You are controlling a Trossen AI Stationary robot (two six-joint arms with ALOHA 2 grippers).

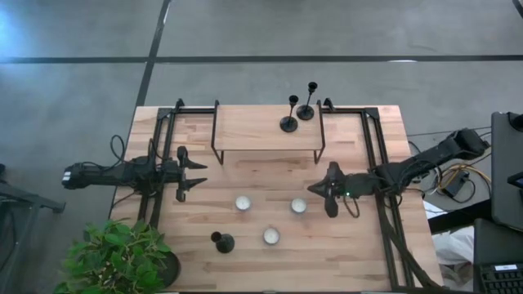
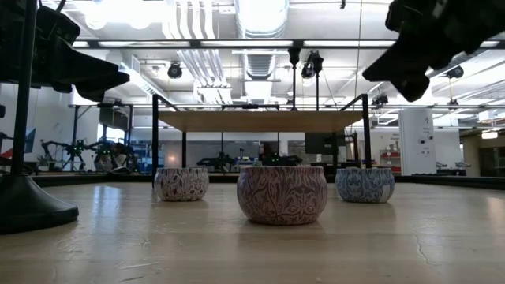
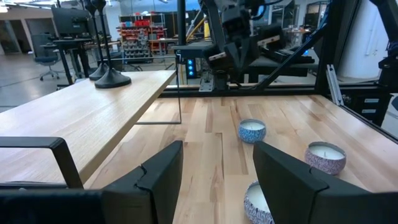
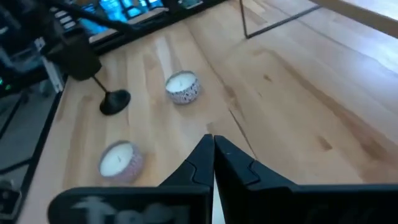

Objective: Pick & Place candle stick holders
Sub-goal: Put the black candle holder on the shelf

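Two black candle stick holders (image 1: pixel 288 122) (image 1: pixel 306 110) stand by their round bases on the raised wooden shelf (image 1: pixel 245 131); the left wrist view shows them too (image 3: pixel 112 78). A third holder (image 1: pixel 222 242) stands on the table near the front, also seen in the right wrist view (image 4: pixel 115 101) and as a base in the low view (image 2: pixel 31 209). My right gripper (image 1: pixel 314 189) (image 4: pixel 213 155) hovers shut and empty above the table, right of the candles. My left gripper (image 1: pixel 196 175) (image 3: pixel 214 180) waits open at the table's left.
Three patterned candle tins (image 1: pixel 243 202) (image 1: pixel 298 206) (image 1: pixel 270 236) sit on the table's middle between the arms. A potted plant (image 1: pixel 118 257) stands at the near left corner. Black frame rails (image 1: pixel 167 147) (image 1: pixel 372 147) run along both sides.
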